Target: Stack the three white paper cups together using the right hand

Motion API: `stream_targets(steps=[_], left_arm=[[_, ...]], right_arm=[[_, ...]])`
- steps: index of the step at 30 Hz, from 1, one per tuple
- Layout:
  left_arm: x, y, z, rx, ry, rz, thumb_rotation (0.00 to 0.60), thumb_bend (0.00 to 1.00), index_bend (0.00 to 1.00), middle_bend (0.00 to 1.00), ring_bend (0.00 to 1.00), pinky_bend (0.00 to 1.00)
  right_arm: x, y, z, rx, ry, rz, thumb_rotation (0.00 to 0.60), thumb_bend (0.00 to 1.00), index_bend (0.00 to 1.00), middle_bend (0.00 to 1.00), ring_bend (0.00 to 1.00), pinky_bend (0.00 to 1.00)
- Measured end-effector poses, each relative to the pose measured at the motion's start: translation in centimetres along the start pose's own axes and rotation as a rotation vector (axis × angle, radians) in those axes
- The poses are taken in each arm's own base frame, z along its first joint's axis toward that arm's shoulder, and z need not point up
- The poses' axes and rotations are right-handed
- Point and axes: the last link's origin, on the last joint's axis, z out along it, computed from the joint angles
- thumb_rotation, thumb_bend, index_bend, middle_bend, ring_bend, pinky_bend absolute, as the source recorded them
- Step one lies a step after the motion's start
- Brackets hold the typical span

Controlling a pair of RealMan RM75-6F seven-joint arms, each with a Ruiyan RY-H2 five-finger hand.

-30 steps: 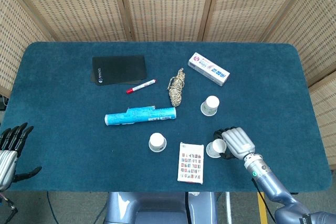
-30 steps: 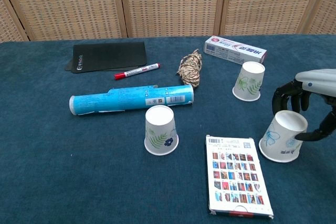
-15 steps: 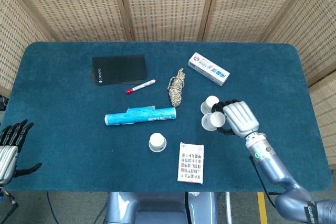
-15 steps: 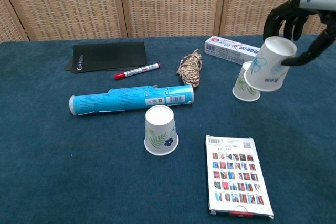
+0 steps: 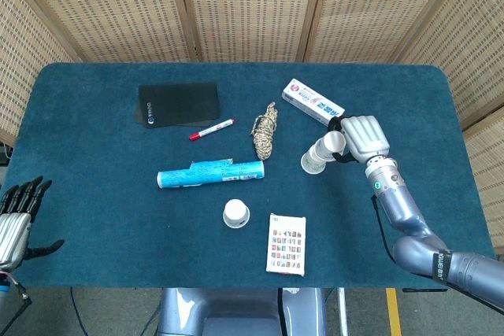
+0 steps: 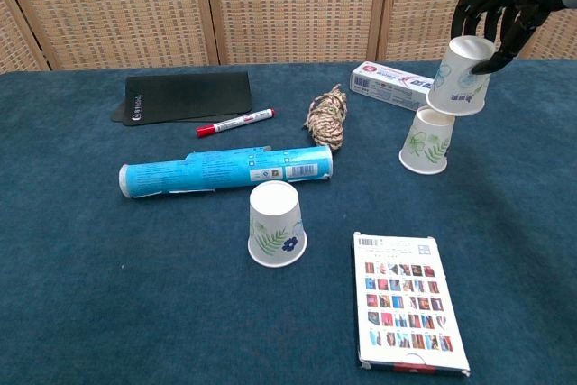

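Note:
Three white paper cups stand upside down. My right hand grips one cup by its top and holds it in the air, directly over a second cup with a green leaf print that stands on the table. The held cup's rim hangs just above that cup's base, slightly tilted. The third cup stands alone near the table's front middle. My left hand hovers open off the table's front left corner.
On the blue table lie a blue tube, a card box, a twine bundle, a red marker, a black pouch and a toothpaste box just behind the hand.
My right hand lifted the cup from the table's front right, carried it back and left, and now holds it over the leaf-print cup. The left hand barely moved.

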Motion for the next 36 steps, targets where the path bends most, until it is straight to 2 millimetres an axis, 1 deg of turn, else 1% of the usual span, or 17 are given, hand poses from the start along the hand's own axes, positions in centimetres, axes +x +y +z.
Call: stream_targets(steps=[11, 14, 16, 17, 18, 19, 20, 21, 22, 24, 25, 28, 30, 33, 36], left_arm=[[-0.4, 0.2, 0.4, 0.012, -0.012, 0.012, 0.6, 0.0, 0.0, 0.0, 0.0, 0.0], [-0.4, 0.2, 0.4, 0.014, -0.012, 0.012, 0.6, 0.0, 0.0, 0.0, 0.0, 0.0], [-0.4, 0.2, 0.4, 0.015, -0.012, 0.011, 0.6, 0.0, 0.0, 0.0, 0.0, 0.0], [-0.4, 0.2, 0.4, 0.015, -0.013, 0.011, 0.6, 0.0, 0.0, 0.0, 0.0, 0.0], [-0.4, 0.1, 0.4, 0.016, -0.013, 0.009, 0.6, 0.0, 0.0, 0.0, 0.0, 0.0], [-0.4, 0.1, 0.5, 0.017, -0.012, 0.008, 0.6, 0.0, 0.0, 0.0, 0.0, 0.0], [-0.3, 0.1, 0.5, 0.017, -0.012, 0.007, 0.6, 0.0, 0.0, 0.0, 0.0, 0.0], [-0.3, 0.1, 0.5, 0.016, -0.012, 0.007, 0.6, 0.0, 0.0, 0.0, 0.0, 0.0], [-0.3, 0.1, 0.5, 0.016, -0.012, 0.008, 0.6, 0.0, 0.0, 0.0, 0.0, 0.0], [-0.3, 0.1, 0.5, 0.016, -0.012, 0.008, 0.6, 0.0, 0.0, 0.0, 0.0, 0.0], [-0.4, 0.1, 0.5, 0.016, -0.013, 0.008, 0.6, 0.0, 0.0, 0.0, 0.0, 0.0], [-0.4, 0.1, 0.5, 0.015, -0.014, 0.009, 0.6, 0.0, 0.0, 0.0, 0.0, 0.0], [-0.4, 0.1, 0.5, 0.015, -0.014, 0.008, 0.6, 0.0, 0.0, 0.0, 0.0, 0.0], [-0.4, 0.1, 0.5, 0.015, -0.013, 0.009, 0.6, 0.0, 0.0, 0.0, 0.0, 0.0], [-0.5, 0.2, 0.5, 0.012, -0.02, 0.012, 0.6, 0.0, 0.0, 0.0, 0.0, 0.0]], right_arm=[[-0.5, -0.4, 0.7, 0.004, -0.041, 0.036, 0.6, 0.45, 0.47, 0.49, 0.46, 0.44], [-0.6, -0.5, 0.9, 0.005, -0.045, 0.028, 0.6, 0.45, 0.45, 0.44, 0.41, 0.44], [-0.8, -0.4, 1.1, 0.001, -0.051, 0.023, 0.6, 0.43, 0.41, 0.38, 0.35, 0.44], [-0.9, -0.4, 1.1, -0.001, -0.056, 0.021, 0.6, 0.4, 0.38, 0.35, 0.32, 0.44], [-1.1, -0.4, 1.1, -0.002, -0.066, 0.021, 0.6, 0.32, 0.32, 0.29, 0.26, 0.42], [-1.2, -0.4, 1.1, -0.002, -0.075, 0.022, 0.6, 0.22, 0.25, 0.22, 0.21, 0.39], [-1.3, -0.4, 1.1, -0.001, -0.085, 0.024, 0.6, 0.14, 0.2, 0.18, 0.17, 0.36], [-1.5, -0.5, 1.1, 0.0, -0.099, 0.03, 0.6, 0.05, 0.14, 0.11, 0.12, 0.29], [-1.6, -0.5, 1.1, 0.002, -0.108, 0.035, 0.6, 0.01, 0.09, 0.06, 0.08, 0.23], [-1.5, -0.7, 1.0, 0.008, -0.115, 0.041, 0.6, 0.0, 0.04, 0.01, 0.02, 0.16], [-1.5, -0.8, 1.0, 0.011, -0.114, 0.042, 0.6, 0.0, 0.03, 0.0, 0.01, 0.13], [-1.3, -1.1, 0.8, 0.026, -0.103, 0.044, 0.6, 0.0, 0.03, 0.0, 0.0, 0.09], [-1.1, -1.2, 0.6, 0.037, -0.093, 0.043, 0.6, 0.0, 0.03, 0.0, 0.0, 0.09], [-1.1, -1.6, 0.1, 0.063, -0.085, 0.033, 0.6, 0.0, 0.07, 0.03, 0.0, 0.09], [-1.4, -2.8, -0.8, 0.128, -0.1, 0.018, 0.6, 0.0, 0.11, 0.09, 0.02, 0.12]])
